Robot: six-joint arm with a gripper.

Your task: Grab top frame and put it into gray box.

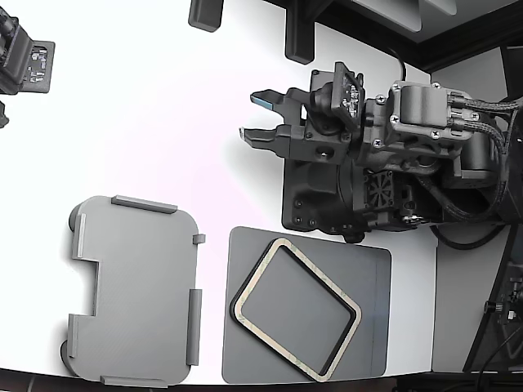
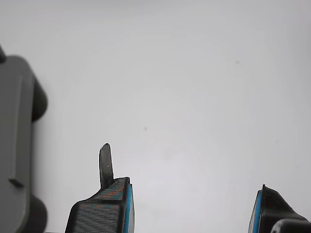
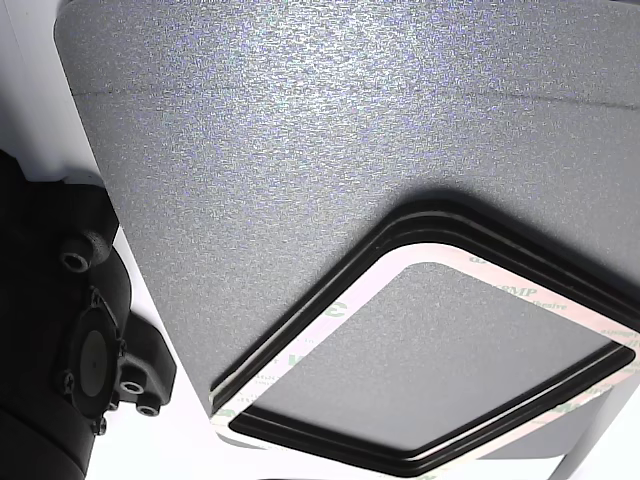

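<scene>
Empty and spread wide, the tool (image 1: 248, 117) hung over the bare white desk (image 1: 147, 106). The top frame (image 1: 295, 308) lay tilted on the dark mat (image 1: 372, 269), just beside the gray box (image 1: 135, 290). It looked thin, light and a bit bendy, so pinching one side rail seemed best.

The gray box (image 1: 135, 290) looks like smooth matt plastic. The mat (image 3: 300, 150) has a fine grainy texture. The top frame (image 1: 296, 308) shows a papery tan face over black edging. The worktop (image 1: 147, 106) is smooth white.
</scene>
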